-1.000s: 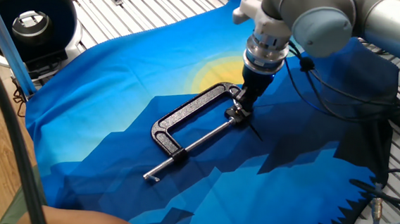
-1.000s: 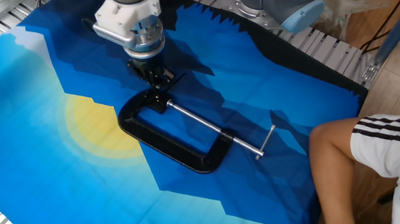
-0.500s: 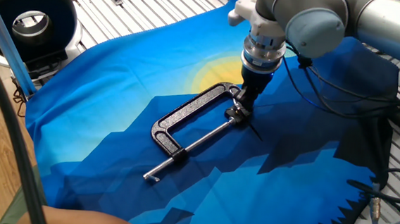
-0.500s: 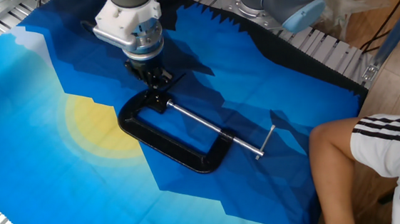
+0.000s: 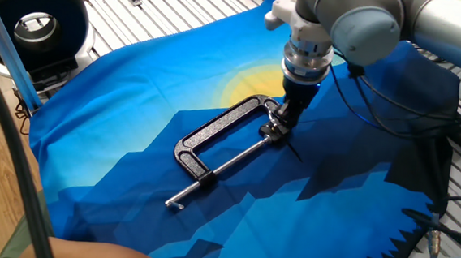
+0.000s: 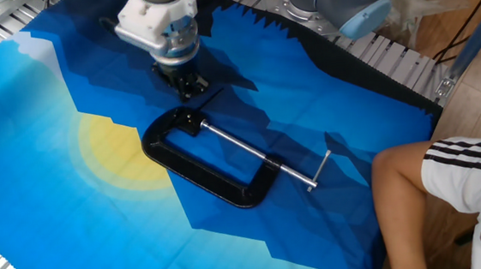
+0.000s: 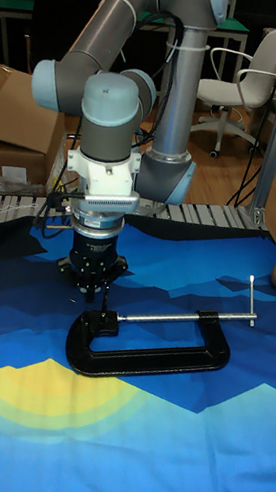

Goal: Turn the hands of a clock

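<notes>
A black C-clamp [image 5: 222, 127] lies flat on the blue cloth, its long silver screw [image 5: 228, 163] running toward the front left. The hand [image 5: 294, 152] is a thin black needle jutting from the clamp's screw head and lying just above the cloth. My gripper [image 5: 283, 123] points straight down over that head. In the other fixed view my gripper [image 6: 187, 91] hangs a little apart from the clamp [image 6: 192, 177]. The tall fixed view puts my gripper [image 7: 100, 301] just above the clamp [image 7: 148, 361]. Its fingers are drawn together with nothing visibly between them.
The cloth [image 5: 136, 82] carries a yellow sun patch. A black round device [image 5: 30, 21] stands at the far left. Cables [image 5: 426, 118] trail on the right. A person's arm [image 6: 417, 189] rests near the screw's handle end, by the cloth's edge.
My gripper has moved slightly sideways from the clamp's screw head; a gap now shows in the other fixed view. The clamp and its screw lie where they were.
</notes>
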### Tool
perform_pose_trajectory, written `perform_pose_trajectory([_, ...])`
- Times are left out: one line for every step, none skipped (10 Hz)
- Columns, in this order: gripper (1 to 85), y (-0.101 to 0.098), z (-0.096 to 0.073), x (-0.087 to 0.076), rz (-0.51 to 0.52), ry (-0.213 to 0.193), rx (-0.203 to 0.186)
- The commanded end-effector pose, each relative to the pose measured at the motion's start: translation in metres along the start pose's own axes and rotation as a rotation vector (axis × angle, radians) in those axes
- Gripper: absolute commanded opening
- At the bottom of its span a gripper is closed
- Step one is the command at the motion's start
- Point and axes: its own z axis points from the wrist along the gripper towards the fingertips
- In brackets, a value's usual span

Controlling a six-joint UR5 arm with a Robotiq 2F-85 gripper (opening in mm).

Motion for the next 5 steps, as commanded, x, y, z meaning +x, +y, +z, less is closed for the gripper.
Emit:
perform_pose_trajectory([1.3,0.011,0.007,0.020,0.039,-0.037,-0.037])
perform_pose_trajectory([1.3,0.007,0.018,0.021,0.028,-0.048,-0.039])
perform_pose_trajectory([1.3,0.005,0.027,0.023,0.018,-0.056,-0.056])
perform_pose_trajectory([1.3,0.004,0.034,0.029,0.025,-0.062,-0.058])
perform_pose_trajectory([1.3,0.000,0.035,0.036,0.030,-0.054,-0.037])
